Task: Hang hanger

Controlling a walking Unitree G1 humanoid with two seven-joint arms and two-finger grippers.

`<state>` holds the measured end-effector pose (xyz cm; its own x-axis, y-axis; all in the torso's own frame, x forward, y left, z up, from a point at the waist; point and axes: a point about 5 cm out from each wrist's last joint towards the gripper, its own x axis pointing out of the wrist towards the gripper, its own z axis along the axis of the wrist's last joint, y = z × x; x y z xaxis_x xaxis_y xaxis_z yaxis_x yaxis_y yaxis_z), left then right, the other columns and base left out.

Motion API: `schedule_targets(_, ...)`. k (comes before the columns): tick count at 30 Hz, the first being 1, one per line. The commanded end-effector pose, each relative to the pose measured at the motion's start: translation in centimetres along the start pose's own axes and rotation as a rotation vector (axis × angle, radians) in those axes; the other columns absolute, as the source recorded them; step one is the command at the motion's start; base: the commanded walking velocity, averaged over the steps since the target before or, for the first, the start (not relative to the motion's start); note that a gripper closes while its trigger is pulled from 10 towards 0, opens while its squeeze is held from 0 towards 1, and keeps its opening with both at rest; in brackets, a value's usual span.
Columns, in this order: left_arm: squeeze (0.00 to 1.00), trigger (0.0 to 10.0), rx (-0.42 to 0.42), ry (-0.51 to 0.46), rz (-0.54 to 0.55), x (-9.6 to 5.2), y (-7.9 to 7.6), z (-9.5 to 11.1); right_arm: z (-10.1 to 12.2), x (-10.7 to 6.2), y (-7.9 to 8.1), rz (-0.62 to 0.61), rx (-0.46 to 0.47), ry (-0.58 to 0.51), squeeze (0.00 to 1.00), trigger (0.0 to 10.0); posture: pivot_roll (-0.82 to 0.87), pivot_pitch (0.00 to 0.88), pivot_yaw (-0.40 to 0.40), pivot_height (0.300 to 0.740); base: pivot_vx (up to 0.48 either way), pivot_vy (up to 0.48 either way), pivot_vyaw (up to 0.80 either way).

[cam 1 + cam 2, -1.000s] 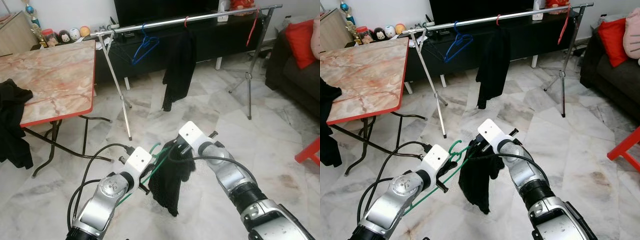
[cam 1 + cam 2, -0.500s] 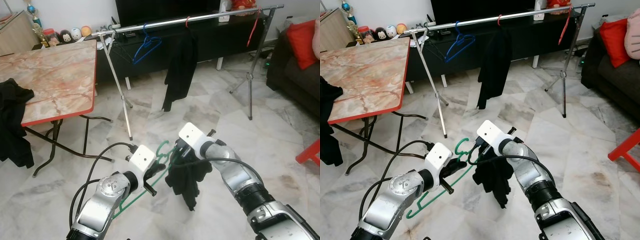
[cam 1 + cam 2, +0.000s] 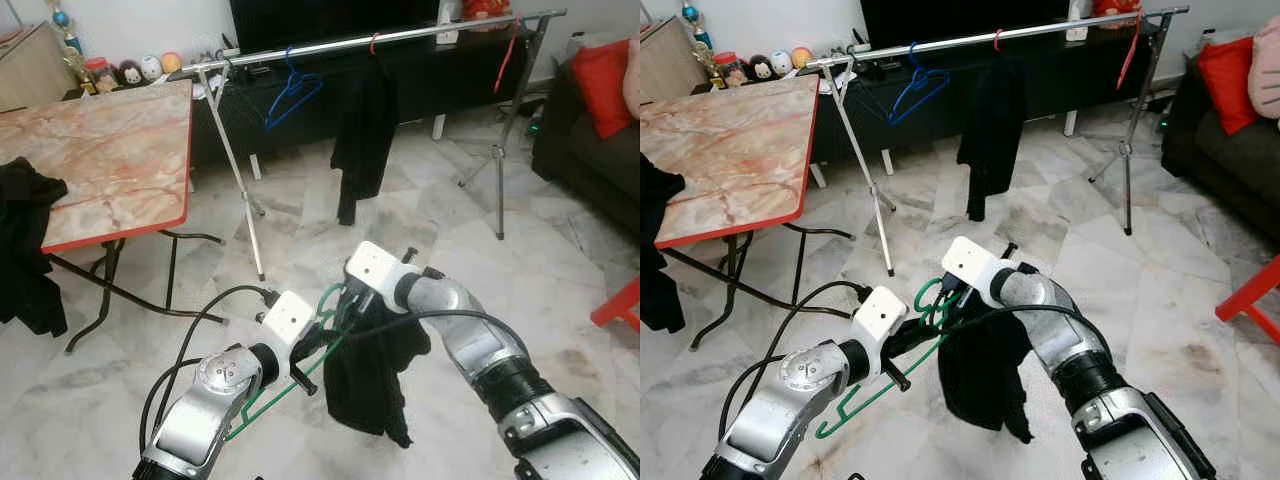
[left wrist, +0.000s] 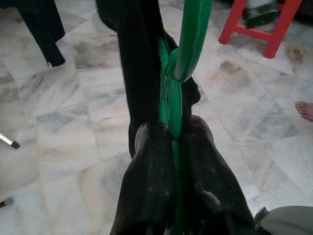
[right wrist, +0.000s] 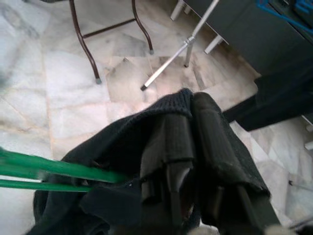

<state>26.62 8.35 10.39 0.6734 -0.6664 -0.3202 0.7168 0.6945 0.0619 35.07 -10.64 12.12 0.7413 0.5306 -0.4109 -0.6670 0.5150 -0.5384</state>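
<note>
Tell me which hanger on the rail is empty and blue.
The blue hanger, dangling bare near the rail's left end; the red ones sit farther right, one carrying a black garment.

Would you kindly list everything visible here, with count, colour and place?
Green hanger: one, between both grippers.
Black garment: one, draped on that hanger.
Clothes rail: one, silver, ahead; on it a blue hanger, a hung black garment and two red hangers.
Table: one, marble top with red edge, left.
Red stool: one, right.
Left gripper: shut on the green hanger.
Right gripper: shut on the black garment.
</note>
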Motion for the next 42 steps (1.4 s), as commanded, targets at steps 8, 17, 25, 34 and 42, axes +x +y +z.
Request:
schedule_targets(8, 0.0, 10.0, 0.018, 0.035, -0.093, -0.1, -1.0, -0.3, 1.9, -1.2, 1.7, 0.242, -0.225, -0.153, 0.0, 10.0, -0.11, 0.0, 0.094, 0.74, 0.0, 0.0, 0.0)
schedule_targets(17, 0.0, 10.0, 0.051, 0.078, -0.109, -0.5, -0.9, -1.1, -0.1, -1.3, -2.6, 0.071, -0.288, 0.014, 0.0, 10.0, -0.11, 0.0, 0.096, 0.74, 0.0, 0.0, 0.0)
schedule_targets(25, 0.0, 10.0, 0.082, 0.112, -0.094, -0.8, -0.6, -1.6, -0.6, -1.2, -2.8, 0.059, -0.294, 0.032, 0.0, 10.0, -0.1, 0.0, 0.096, 0.74, 0.0, 0.0, 0.0)
schedule_targets(34, 0.0, 10.0, 0.127, 0.121, -0.041, -0.8, 0.3, -1.7, -1.9, -1.6, -2.9, 0.094, -0.332, 0.084, 0.0, 10.0, -0.1, 0.0, 0.095, 0.74, 0.0, 0.0, 0.0)
schedule_targets(42, 0.0, 10.0, 0.136, 0.121, -0.072, -0.9, 0.0, -1.8, -1.8, -1.5, -2.7, 0.121, -0.335, 0.069, 0.0, 10.0, -0.1, 0.0, 0.096, 0.74, 0.0, 0.0, 0.0)
